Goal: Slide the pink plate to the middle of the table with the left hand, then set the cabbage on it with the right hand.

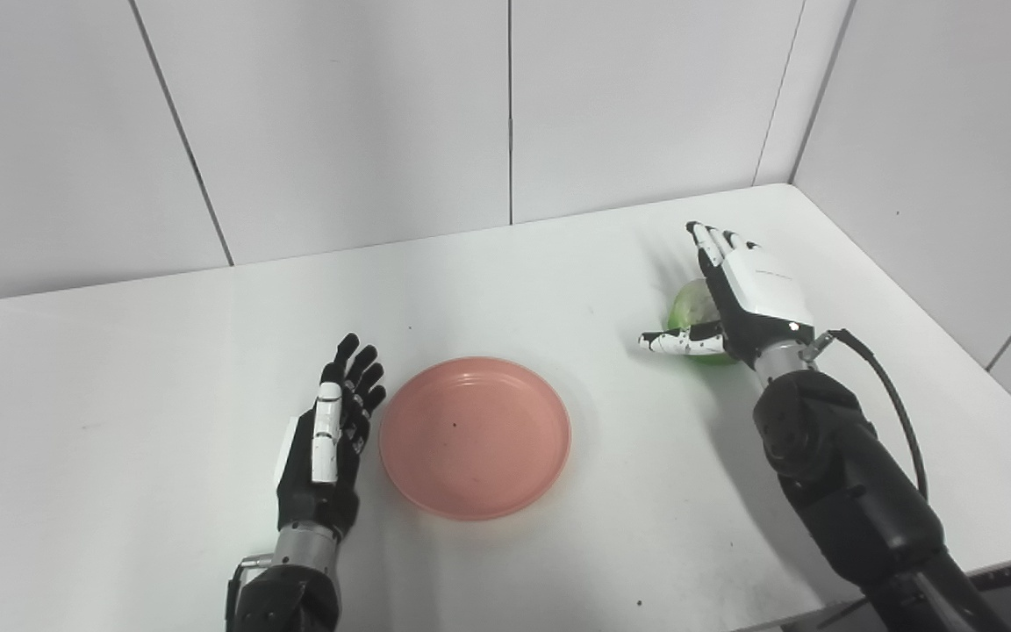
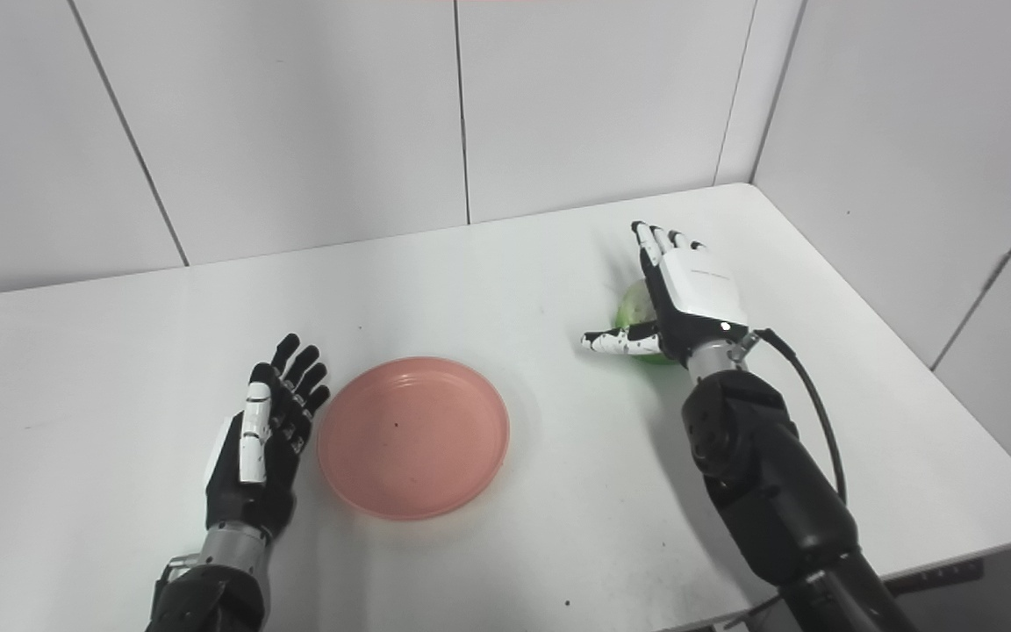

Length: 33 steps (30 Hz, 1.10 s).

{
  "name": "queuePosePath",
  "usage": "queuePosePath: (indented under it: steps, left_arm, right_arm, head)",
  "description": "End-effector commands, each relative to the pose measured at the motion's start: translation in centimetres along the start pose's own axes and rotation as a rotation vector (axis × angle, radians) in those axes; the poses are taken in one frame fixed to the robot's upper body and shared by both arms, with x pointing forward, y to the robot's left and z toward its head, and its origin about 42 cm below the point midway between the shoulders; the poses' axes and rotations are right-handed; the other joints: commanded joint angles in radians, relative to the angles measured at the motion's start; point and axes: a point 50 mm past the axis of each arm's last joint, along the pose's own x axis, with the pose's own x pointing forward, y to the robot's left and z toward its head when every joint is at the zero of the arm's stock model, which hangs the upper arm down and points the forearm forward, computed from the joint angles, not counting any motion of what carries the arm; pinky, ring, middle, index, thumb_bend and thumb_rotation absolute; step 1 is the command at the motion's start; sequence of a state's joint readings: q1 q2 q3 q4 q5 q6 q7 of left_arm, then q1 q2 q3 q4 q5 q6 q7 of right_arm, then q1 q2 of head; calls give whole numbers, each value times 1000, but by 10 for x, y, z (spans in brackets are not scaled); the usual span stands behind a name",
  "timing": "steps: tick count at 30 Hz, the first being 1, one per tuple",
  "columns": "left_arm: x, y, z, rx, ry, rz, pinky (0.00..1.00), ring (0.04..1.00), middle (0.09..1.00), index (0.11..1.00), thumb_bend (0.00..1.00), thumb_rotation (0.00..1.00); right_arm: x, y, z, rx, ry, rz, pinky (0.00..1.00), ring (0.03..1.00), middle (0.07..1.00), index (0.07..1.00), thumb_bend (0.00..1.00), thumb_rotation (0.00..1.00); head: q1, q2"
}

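Right of the pink plate (image 1: 475, 436), your right hand (image 1: 747, 294) spreads open over the cabbage (image 1: 692, 309): probably light, round, roll-prone, so cup its sides; left hand (image 1: 327, 441) open beside the plate

Empty pink plate (image 1: 475, 437) mid-table; green cabbage (image 1: 692, 307) far right.

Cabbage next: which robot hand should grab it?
The right hand. It is open right over the green cabbage, while the left hand rests beside the pink plate, far from it.
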<state>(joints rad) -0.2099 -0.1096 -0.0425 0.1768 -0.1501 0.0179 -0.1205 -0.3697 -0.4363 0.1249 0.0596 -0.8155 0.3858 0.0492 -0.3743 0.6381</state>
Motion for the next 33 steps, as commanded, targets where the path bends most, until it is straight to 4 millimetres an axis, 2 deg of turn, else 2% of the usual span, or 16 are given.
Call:
queuePosePath:
  steps: [1, 10, 12, 13, 16, 18, 20, 23, 25, 26, 27, 28, 29, 30, 31, 33]
  left_arm:
    - [-5, 8, -4, 12, 35, 15, 948, 945, 944, 941, 521, 1000]
    - [-5, 7, -3, 21, 40, 11, 939, 937, 942, 940, 523, 1000]
    - [-5, 7, -3, 23, 40, 10, 932, 933, 940, 937, 522, 1000]
    - [-5, 6, -3, 22, 42, 12, 931, 931, 938, 934, 520, 1000]
    - [-5, 6, -2, 16, 48, 9, 935, 932, 938, 935, 519, 1000]
    - [-4, 6, -1, 17, 50, 5, 949, 937, 942, 940, 519, 1000]
    - [-4, 6, -2, 17, 48, 2, 944, 935, 941, 938, 513, 1000]
    - [-3, 6, -1, 13, 51, 4, 945, 937, 940, 940, 510, 1000]
    - [-4, 6, 0, 11, 54, 6, 946, 936, 940, 940, 510, 1000]
    - [-4, 6, 0, 10, 55, 6, 948, 937, 941, 942, 509, 1000]
    - [-3, 6, 0, 14, 55, 7, 949, 938, 942, 944, 509, 1000]
    - [-3, 6, 0, 17, 55, 7, 945, 936, 942, 944, 509, 1000]
    - [-3, 6, 0, 16, 54, 8, 944, 936, 941, 943, 509, 1000]
    - [-3, 6, 1, 16, 53, 8, 944, 934, 941, 942, 506, 1000]
    - [-4, 6, 1, 19, 52, 7, 942, 933, 940, 942, 503, 1000]
    - [-3, 7, 1, 24, 50, 7, 940, 932, 939, 941, 502, 1000]
  right_arm:
    - [11, -23, 6, -8, -17, -102, 1000, 995, 967, 968, 972, 461]
    - [15, -15, -2, 13, 16, -124, 1000, 1000, 992, 958, 951, 417]
    - [15, -14, -3, 36, 18, -129, 998, 1000, 999, 953, 924, 369]
    - [15, -13, -3, 54, 16, -130, 938, 992, 1000, 947, 912, 307]
    - [14, -10, -5, 93, 12, -128, 856, 972, 995, 937, 905, 240]
    - [13, -7, -5, 107, 2, -116, 719, 916, 975, 918, 878, 110]
    - [12, -5, -6, 105, -11, -107, 601, 814, 928, 899, 854, 22]
    - [13, -6, -5, 112, -12, -107, 531, 704, 859, 851, 815, 1]
    - [13, -7, -3, 130, -4, -112, 466, 595, 800, 802, 776, 0]
    - [14, -8, -2, 137, 0, -115, 428, 527, 735, 760, 651, 0]
    - [14, -8, -2, 137, 6, -119, 409, 492, 702, 738, 586, 0]
    - [14, -8, -1, 136, 9, -122, 384, 467, 578, 670, 554, 0]
    - [14, -8, -1, 140, 15, -127, 375, 459, 535, 646, 543, 0]
    - [14, -8, -1, 144, 21, -130, 322, 407, 493, 582, 524, 0]
    - [15, -8, -1, 150, 28, -131, 290, 395, 480, 539, 518, 0]
    - [15, -9, 0, 159, 38, -129, 291, 413, 504, 509, 517, 0]
  head:
    - [0, -1]
    - [-2, 5]
    - [-1, 7]
    - [-1, 7]
    - [0, 11]
    - [0, 11]
    - [0, 11]
    - [-3, 17]
    - [-3, 17]
    - [-3, 17]
    - [-3, 17]
    - [-3, 17]
    - [-5, 23]
    - [-5, 24]
    - [-5, 24]
    - [-5, 24]
